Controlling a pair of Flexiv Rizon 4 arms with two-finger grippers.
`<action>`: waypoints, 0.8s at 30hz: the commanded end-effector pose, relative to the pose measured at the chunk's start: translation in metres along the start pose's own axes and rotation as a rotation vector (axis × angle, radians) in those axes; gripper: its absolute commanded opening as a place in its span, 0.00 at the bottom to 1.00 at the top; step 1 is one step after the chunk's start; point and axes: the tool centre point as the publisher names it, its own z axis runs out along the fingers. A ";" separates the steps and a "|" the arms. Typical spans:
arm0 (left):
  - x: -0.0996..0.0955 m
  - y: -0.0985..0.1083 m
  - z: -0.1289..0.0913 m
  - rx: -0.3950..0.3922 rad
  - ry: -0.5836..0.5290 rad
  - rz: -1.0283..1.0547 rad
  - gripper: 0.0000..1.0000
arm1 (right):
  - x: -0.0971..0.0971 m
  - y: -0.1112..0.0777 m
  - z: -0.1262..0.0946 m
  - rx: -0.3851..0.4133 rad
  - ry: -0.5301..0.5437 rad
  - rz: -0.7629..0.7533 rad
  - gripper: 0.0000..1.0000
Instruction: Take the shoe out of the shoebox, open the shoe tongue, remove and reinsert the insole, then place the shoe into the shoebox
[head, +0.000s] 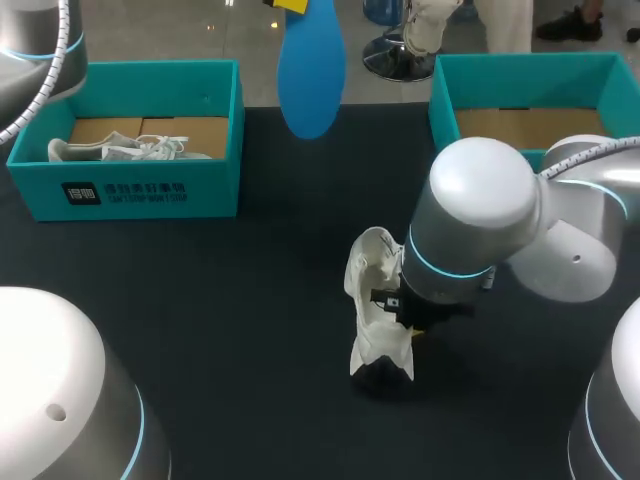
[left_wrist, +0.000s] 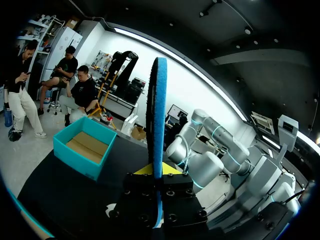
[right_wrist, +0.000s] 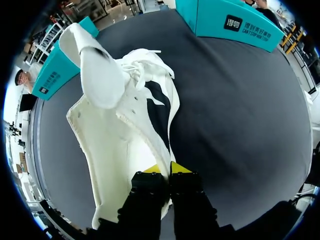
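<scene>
Here, right gripper (right_wrist: 166, 169) tight on shoe (right_wrist: 120, 140) (left gripper (left_wrist: 158, 172), insole (left_wrist: 159, 110))

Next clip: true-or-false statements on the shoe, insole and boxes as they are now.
1. The blue insole is out of the shoe, pinched in the left jaws. True.
2. The white shoe sits inside the right shoebox. False: it is out over the black table, between the boxes.
3. The left shoebox holds a second shoe. True.
4. The right jaws are open, clear of the shoe. False: they are shut on its side edge.
</scene>
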 end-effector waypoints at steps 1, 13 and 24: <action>-0.001 0.000 -0.001 -0.001 0.002 0.000 0.00 | 0.005 -0.001 0.001 0.003 -0.012 -0.002 0.00; -0.001 0.000 -0.001 -0.001 0.002 0.000 0.00 | 0.005 0.000 -0.038 0.015 0.004 0.026 1.00; -0.001 0.000 -0.001 -0.001 0.002 0.000 0.00 | 0.009 0.011 -0.072 0.195 0.013 0.091 1.00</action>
